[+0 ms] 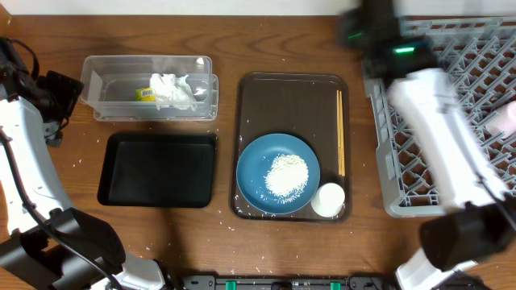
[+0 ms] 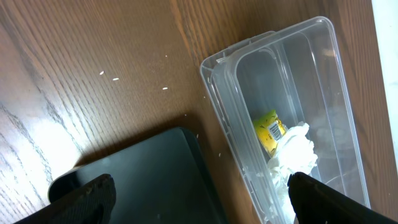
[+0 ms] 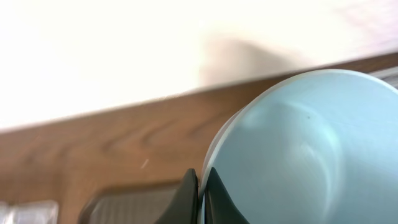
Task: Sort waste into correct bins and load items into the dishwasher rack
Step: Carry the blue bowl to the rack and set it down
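Loading step. Your right claw (image 3: 200, 186) pinching rim of blue bowl (image 3: 298, 149), lifted near table's far edge by rack (image 1: 476, 56). Left claw (image 2: 202, 199) spread wide over black tray (image 2: 155, 180). Next, I reckon: carry bowl over, seat between pegs, release.

Light-blue bowl (image 3: 298, 143), rim in right end effector (image 3: 201, 179)

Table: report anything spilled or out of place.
Stray rice grains lie scattered on the table beside the black tray. A rice heap sits on the blue plate, not in a bin.
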Available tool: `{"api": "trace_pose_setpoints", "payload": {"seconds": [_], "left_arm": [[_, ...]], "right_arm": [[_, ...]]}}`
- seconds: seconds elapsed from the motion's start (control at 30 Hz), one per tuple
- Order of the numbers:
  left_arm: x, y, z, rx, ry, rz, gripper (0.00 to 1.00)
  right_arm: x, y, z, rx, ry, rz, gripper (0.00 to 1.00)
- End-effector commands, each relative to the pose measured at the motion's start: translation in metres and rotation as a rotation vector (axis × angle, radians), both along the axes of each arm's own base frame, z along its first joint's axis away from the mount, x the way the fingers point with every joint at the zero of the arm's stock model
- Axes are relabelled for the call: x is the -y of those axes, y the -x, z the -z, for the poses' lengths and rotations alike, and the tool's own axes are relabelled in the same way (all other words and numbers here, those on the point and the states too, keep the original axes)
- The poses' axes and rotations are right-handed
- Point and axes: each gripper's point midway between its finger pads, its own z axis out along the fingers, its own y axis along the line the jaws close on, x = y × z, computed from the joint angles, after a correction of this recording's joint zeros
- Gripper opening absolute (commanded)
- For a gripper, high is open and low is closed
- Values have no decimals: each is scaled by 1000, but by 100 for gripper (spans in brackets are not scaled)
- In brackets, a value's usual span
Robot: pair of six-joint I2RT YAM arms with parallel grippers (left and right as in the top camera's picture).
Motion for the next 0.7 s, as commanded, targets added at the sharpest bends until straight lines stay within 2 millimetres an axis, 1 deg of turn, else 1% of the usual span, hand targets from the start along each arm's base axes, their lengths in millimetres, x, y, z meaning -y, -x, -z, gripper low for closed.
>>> {"api": "trace_pose_setpoints", "payload": {"seconds": [0.0, 0.03, 0.07, 0.23, 0.3, 0.37, 0.43, 0.6, 0.67], "left_arm": [[-2, 2, 3, -13, -2, 3, 91], [-2, 2, 3, -14, -2, 3, 91], [-2, 2, 3, -13, -2, 3, 91], [-2, 2, 3, -14, -2, 3, 91], [-2, 2, 3, -14, -2, 3, 91], [-2, 2, 3, -13, -2, 3, 91], [-2, 2, 3, -14, -2, 3, 91], [-2, 2, 3, -13, -2, 3, 91], [-2, 2, 3, -13, -2, 3, 91]], "right_arm": [[46, -9, -1, 3, -81, -122, 1], [61, -11, -1, 12, -131, -159, 1], [80, -13, -2, 29, -209, -196, 1], [137, -21, -6, 146, -454, -358, 1], [159, -26, -2, 183, -558, -388, 1], [182, -34, 11, 196, -658, -380, 1], [206, -43, 32, 187, -759, -339, 1], [237, -56, 74, 157, -967, -296, 1], [244, -57, 87, 144, -1020, -288, 1]]}}
